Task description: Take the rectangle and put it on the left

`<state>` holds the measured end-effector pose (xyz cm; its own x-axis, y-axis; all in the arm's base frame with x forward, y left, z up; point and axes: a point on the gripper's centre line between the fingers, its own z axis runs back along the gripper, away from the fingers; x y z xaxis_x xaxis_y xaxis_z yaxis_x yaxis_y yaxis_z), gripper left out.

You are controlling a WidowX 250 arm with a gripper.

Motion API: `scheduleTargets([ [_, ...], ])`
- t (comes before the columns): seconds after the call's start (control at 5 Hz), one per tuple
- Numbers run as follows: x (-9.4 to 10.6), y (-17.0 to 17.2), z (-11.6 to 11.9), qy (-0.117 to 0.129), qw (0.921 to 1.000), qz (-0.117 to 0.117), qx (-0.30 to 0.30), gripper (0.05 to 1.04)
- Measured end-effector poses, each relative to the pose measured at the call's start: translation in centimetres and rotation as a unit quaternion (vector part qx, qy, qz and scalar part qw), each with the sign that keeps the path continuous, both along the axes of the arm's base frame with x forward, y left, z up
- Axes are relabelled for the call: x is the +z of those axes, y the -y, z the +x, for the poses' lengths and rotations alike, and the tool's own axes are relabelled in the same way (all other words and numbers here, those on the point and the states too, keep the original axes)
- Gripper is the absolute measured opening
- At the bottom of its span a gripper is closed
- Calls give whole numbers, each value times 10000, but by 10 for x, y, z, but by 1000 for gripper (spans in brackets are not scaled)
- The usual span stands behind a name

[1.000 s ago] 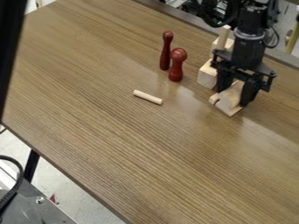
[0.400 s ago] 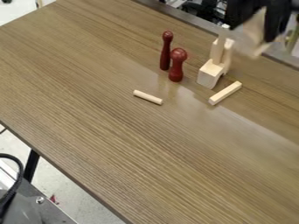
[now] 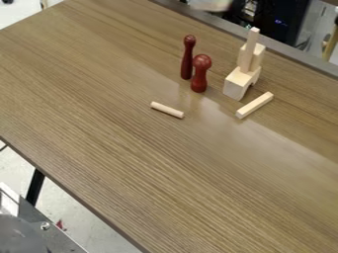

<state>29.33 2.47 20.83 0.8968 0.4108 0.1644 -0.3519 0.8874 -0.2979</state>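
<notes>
A long, pale rectangular wooden block (image 3: 255,105) lies flat and slanted on the right part of the table. Just behind it, to the upper left, sits an arched wooden block (image 3: 239,83). A slim rectangular stick (image 3: 248,52) stands upright there, with another pale block (image 3: 258,57) behind it. At the top edge of the view, beyond the table, is a blurred light wooden piece (image 3: 211,4), cut off by the frame.
Two dark red pins (image 3: 188,58) (image 3: 200,74) stand upright left of the wooden blocks. A short pale dowel (image 3: 167,109) lies in front of them. The brown table (image 3: 132,163) has its far edge at upper right.
The gripper has risen from the right of the table with the notched wooden piece, passing out over the top edge. That piece has moved up and left, uncovering the long block.
</notes>
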Motion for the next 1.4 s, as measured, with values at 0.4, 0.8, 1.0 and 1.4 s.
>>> scheduleTargets([
  [0.4,-54,-25,-55,-665,9762,-407,2024,606],
  [0.8,-112,-39,-57,-611,9739,285,2167,606],
  [1.0,-140,-40,-36,-888,9844,788,1296,606],
  [1.4,-175,-56,-21,-1344,9818,771,1096,652],
])
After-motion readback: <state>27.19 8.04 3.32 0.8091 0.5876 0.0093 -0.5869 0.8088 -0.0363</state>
